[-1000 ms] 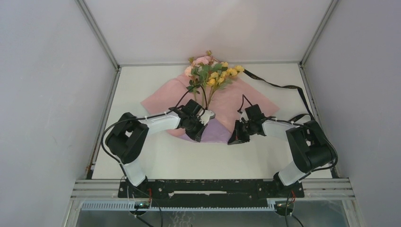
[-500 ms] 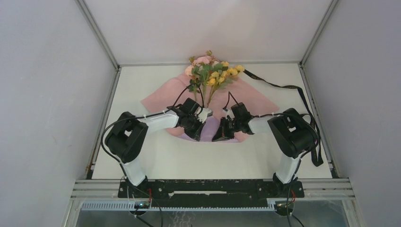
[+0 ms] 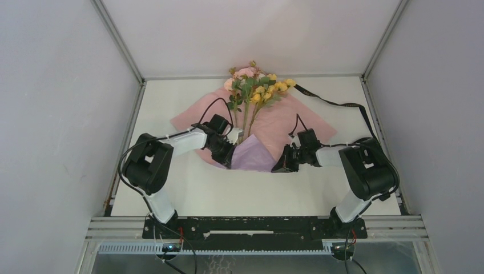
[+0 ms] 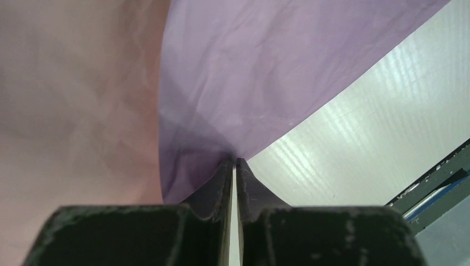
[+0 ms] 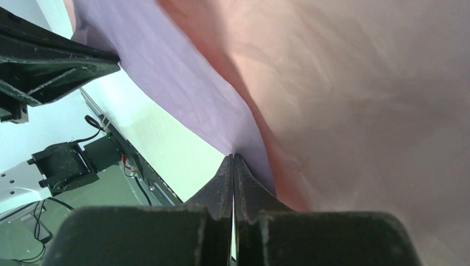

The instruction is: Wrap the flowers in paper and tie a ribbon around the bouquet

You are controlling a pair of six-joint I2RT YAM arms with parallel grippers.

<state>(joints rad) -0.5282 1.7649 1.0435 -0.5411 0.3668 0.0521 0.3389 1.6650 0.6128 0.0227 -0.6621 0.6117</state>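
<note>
On the white worktop the softly creased paper lies pale-pink side up under the thin-stemmed flowers, its lilac near flap folded over, and both arms reach in low, the left gripper and right gripper each pinched shut on that flap's edge.

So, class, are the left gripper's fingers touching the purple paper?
Touching. Left wrist view: the fingers of the left gripper are closed on the paper, pinching its purple fold.

Bright even light, soft shadows, table glare
</note>
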